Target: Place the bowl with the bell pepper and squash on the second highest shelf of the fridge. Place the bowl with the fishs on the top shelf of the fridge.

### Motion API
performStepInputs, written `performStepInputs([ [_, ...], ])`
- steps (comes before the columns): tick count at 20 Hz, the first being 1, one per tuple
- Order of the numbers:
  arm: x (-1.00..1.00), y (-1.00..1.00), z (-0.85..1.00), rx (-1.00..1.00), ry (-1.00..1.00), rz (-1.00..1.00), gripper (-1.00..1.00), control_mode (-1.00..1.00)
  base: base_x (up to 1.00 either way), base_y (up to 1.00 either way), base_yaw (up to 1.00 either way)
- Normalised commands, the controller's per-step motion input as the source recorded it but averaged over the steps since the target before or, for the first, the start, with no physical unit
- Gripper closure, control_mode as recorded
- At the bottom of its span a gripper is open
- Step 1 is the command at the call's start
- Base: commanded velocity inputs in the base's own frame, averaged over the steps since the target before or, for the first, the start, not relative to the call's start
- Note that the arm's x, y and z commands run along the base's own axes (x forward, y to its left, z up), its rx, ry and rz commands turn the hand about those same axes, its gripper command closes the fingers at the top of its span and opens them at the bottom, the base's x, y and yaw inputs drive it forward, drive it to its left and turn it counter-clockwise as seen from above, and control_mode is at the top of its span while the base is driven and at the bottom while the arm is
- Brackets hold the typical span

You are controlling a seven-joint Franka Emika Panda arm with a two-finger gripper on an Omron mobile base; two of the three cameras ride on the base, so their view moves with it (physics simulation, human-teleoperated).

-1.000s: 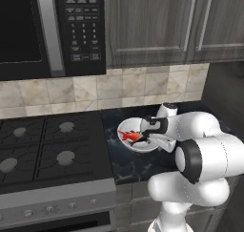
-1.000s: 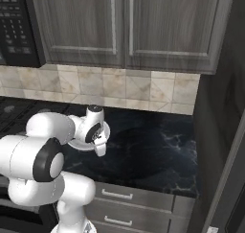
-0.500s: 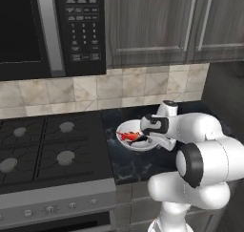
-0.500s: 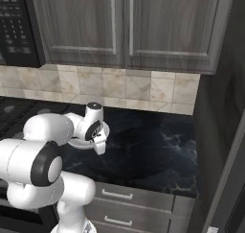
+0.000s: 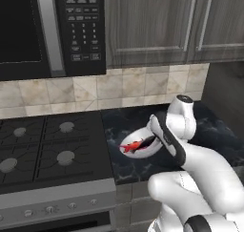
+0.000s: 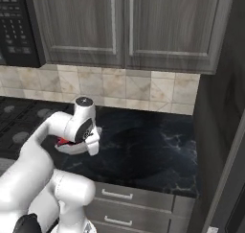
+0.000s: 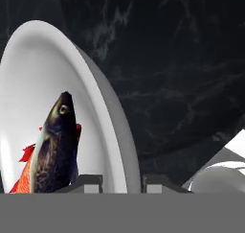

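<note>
The white bowl (image 5: 143, 145) with the fish hung tilted from the gripper above the black marble counter (image 5: 214, 135), just to the right of the gas stove (image 5: 47, 154), with something red showing over its rim in the left base view. In the right base view the bowl (image 6: 72, 146) hung low behind the hand, the arm's wrist bent down over it and the gripper (image 6: 92, 145) at its right side. The hand view was the clearest: the bowl (image 7: 43, 83) filled the left half, tipped in the frame because it was tilted in the grip, and a dark-backed fish (image 7: 55, 145) lay over an orange-red one inside, head pointing toward the top of the frame. The bowl's rim ran down between the two dark fingertips (image 7: 86, 183) — one tip inside the bowl, the other outside against the wall — so the gripper (image 7: 122, 184) was closed on the rim. Beyond the bowl the counter (image 7: 182, 74) was dark and veined. A microwave (image 5: 52, 30) hung above the stove, with grey wood cabinets (image 6: 129, 26) over the tiled backsplash (image 6: 143, 90).
</note>
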Motion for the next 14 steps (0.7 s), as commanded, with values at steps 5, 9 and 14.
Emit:
performStepInputs([
  [5, -1.00, 0.00, 0.91, 0.03, -0.19, -0.09, 1.00, -1.00, 0.00, 0.00, 0.00],
  [9, -0.97, 0.02, 0.79, 0.04, -0.20, -0.23, 1.00, -1.00, 0.00, 0.00, 0.00],
  [14, -1.00, 0.00, 0.58, 0.09, -0.20, -0.31, 1.00, -1.00, 0.00, 0.00, 0.00],
])
